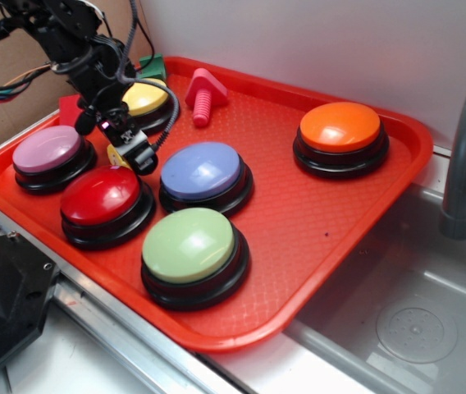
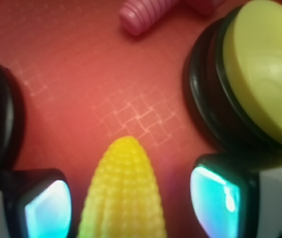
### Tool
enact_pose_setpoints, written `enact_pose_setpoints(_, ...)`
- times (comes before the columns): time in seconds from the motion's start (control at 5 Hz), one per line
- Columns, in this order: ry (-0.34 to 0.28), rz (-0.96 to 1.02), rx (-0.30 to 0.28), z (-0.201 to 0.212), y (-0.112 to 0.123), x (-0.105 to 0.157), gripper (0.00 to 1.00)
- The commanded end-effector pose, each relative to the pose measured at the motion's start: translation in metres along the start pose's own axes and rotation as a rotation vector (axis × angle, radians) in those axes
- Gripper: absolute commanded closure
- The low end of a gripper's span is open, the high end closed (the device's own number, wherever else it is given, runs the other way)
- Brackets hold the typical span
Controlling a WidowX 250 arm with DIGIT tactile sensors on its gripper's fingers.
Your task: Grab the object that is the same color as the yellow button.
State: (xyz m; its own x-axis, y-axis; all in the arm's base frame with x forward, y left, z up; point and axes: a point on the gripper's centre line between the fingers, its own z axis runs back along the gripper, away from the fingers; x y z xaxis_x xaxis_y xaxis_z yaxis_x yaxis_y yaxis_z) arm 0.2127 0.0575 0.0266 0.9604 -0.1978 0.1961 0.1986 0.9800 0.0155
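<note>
Corn cob (image 2: 122, 191) lies between the wide-open pincer's (image 2: 131, 201) untouching fingers.

You have the small yellow toy corn cob (image 2: 122, 191) lying flat on the red tray, its kernel-ridged body tapering to a rounded tip that, in the wrist view, points up the frame toward open tray; in the exterior view only a sliver of it (image 1: 116, 156) shows, between the red and yellow buttons. Your yellow button (image 1: 144, 97) sits upright near the tray's back-left corner, a large smooth dome on a black base, and close up it (image 2: 262, 69) stands just beside the cob, apart from it.
</note>
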Motion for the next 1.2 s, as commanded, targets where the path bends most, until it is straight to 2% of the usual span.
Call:
enact_pose_setpoints(0.0, 0.004, 0.017, 0.010, -0.004, 0.009, 0.002, 0.00)
enact_pose_setpoints(0.2, 0.023, 0.023, 0.024, -0.005, 0.009, 0.001, 0.62)
enact_pose_setpoints(0.4, 0.025, 0.030, 0.027, -0.003, 0.008, 0.001, 1.00)
enact_pose_setpoints(0.6, 0.034, 0.055, 0.027, 0.006, 0.008, 0.003, 1.00)
enact_pose_setpoints(0.8, 0.087, 0.129, 0.019, 0.030, 0.008, 0.013, 1.00)
enact_pose_setpoints(1.0, 0.123, 0.173, 0.060, 0.069, 0.002, 0.037, 1.00)
